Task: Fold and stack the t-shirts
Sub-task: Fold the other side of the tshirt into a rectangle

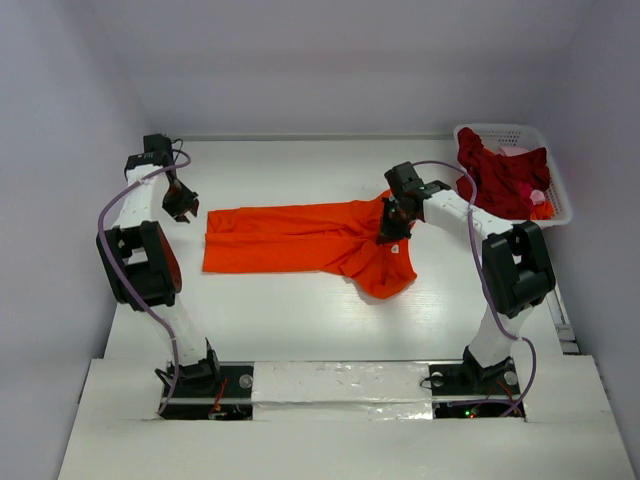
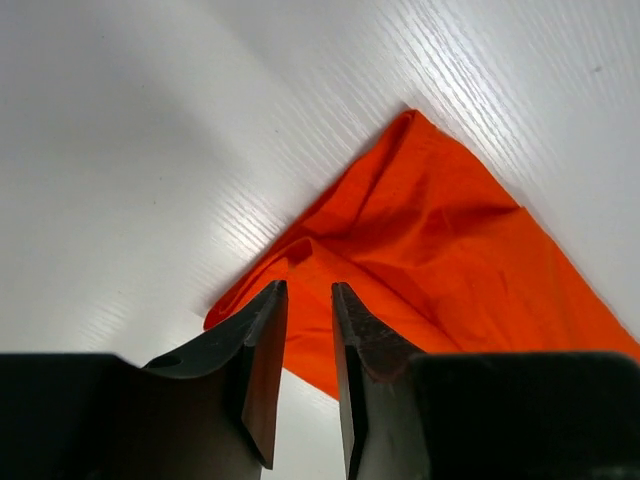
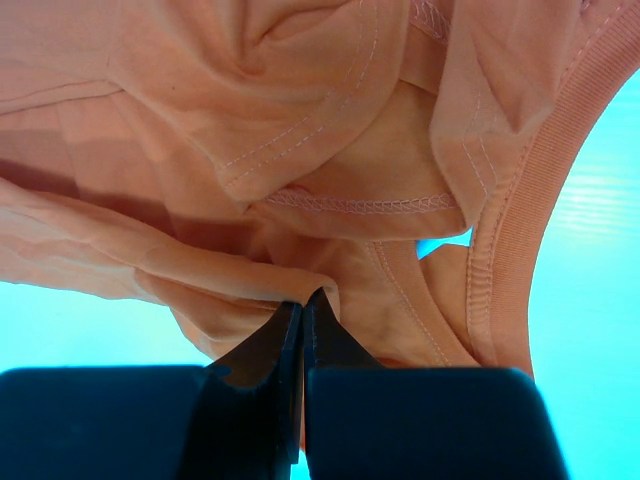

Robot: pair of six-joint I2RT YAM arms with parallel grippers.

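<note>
The orange t-shirt (image 1: 300, 238) lies spread on the white table, its right end bunched near the collar. My right gripper (image 1: 392, 228) is shut on a fold of that shirt beside the ribbed collar; the wrist view shows the closed tips (image 3: 303, 300) pinching orange cloth (image 3: 300, 120). My left gripper (image 1: 182, 205) hovers just off the shirt's left end. Its jaws (image 2: 308, 292) stand a little apart with nothing between them, and a corner of the orange shirt (image 2: 430, 230) lies beyond them. Dark red t-shirts (image 1: 500, 170) are piled in the basket.
A white plastic lattice basket (image 1: 562, 195) stands at the back right, holding the red shirts and a bit of pink and orange cloth. White walls close in the table on the left, back and right.
</note>
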